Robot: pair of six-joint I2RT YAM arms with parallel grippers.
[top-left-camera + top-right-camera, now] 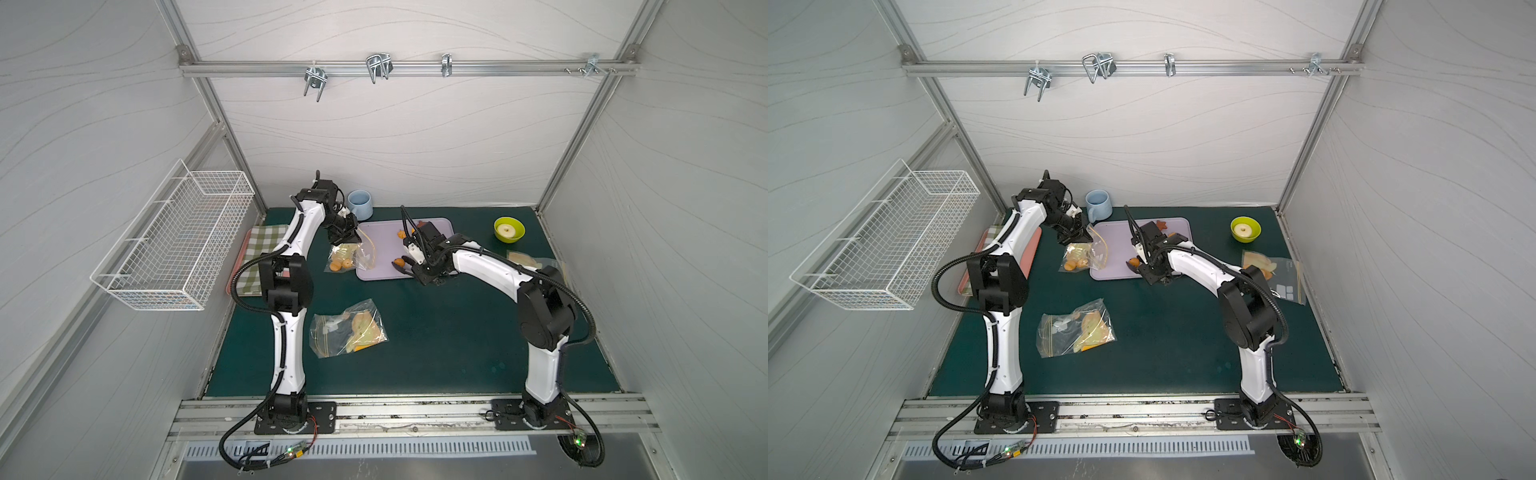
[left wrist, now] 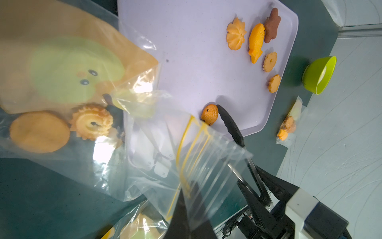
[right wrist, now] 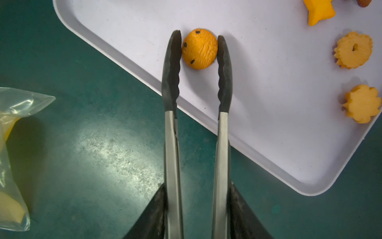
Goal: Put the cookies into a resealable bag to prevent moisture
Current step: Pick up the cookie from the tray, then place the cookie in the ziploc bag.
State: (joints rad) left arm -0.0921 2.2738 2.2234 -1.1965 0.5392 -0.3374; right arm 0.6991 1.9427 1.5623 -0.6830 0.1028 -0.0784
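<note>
Cookies (image 2: pixel 269 62) are partly bagged: a few sit inside the bag (image 2: pixel 206 157) whose mouth the left gripper (image 1: pixel 344 237) clamps beside the tray (image 2: pixel 196 62) near the far edge of the table (image 1: pixel 415 332), five wait on it, and the right gripper (image 3: pixel 197 192) squeezes tongs (image 3: pixel 172 134) around a sixth.

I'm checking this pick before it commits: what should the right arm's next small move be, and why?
Probably squeeze the tongs slightly tighter before lifting. Held in the right gripper, their tips flank the speckled round cookie on the lilac tray, apparently just touching both sides; it lies flat, not yet lifted. The left gripper pinches the bag by its edge, ready.
</note>
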